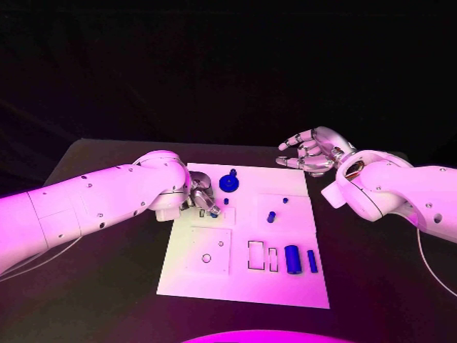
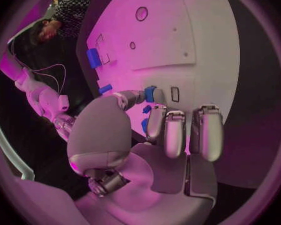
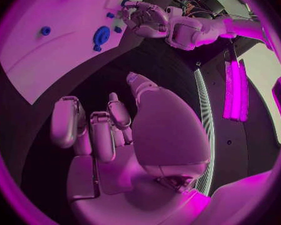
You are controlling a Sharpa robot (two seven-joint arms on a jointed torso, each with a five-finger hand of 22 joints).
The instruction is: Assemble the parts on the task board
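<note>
The white task board (image 1: 244, 275) lies mid-table. My left hand (image 1: 203, 200) hovers over its back left part; in the left wrist view the thumb and a finger pinch a small blue part (image 2: 150, 93) just above the board, beside a small rectangular slot (image 2: 175, 94). My right hand (image 1: 311, 153) hangs over the black table beyond the board's back right corner, its fingers apart and loosely bent with nothing in them (image 3: 109, 130). A round blue knob (image 1: 230, 182) stands at the board's back. A blue cylinder (image 1: 293, 259) and a blue bar (image 1: 312, 261) lie at the front right.
Two small blue pieces (image 1: 270, 216) (image 1: 286, 200) sit right of the board's middle. Empty rectangular recesses (image 1: 256, 255) lie left of the cylinder, and round holes (image 1: 207, 258) mark the front left plate. Black table (image 1: 105, 286) surrounds the board.
</note>
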